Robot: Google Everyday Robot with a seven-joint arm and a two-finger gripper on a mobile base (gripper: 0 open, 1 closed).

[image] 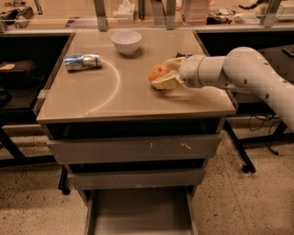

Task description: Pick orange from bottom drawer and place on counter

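The orange (157, 72) sits between the cream fingers of my gripper (162, 74), low over the right middle of the beige counter (115, 98); I cannot tell whether it touches the top. The gripper is shut on it, one finger (173, 62) behind the fruit and one in front. My white arm (243, 69) reaches in from the right. The bottom drawer (138, 213) is pulled open at the foot of the cabinet, and the part of its grey floor in view is bare.
A white bowl (126, 42) stands at the back of the counter. A crushed silver-blue can (82, 62) lies at the left. Two closed grey drawer fronts (133, 149) sit under the top. A cluttered workbench (193, 11) runs behind, with dark tables on both sides.
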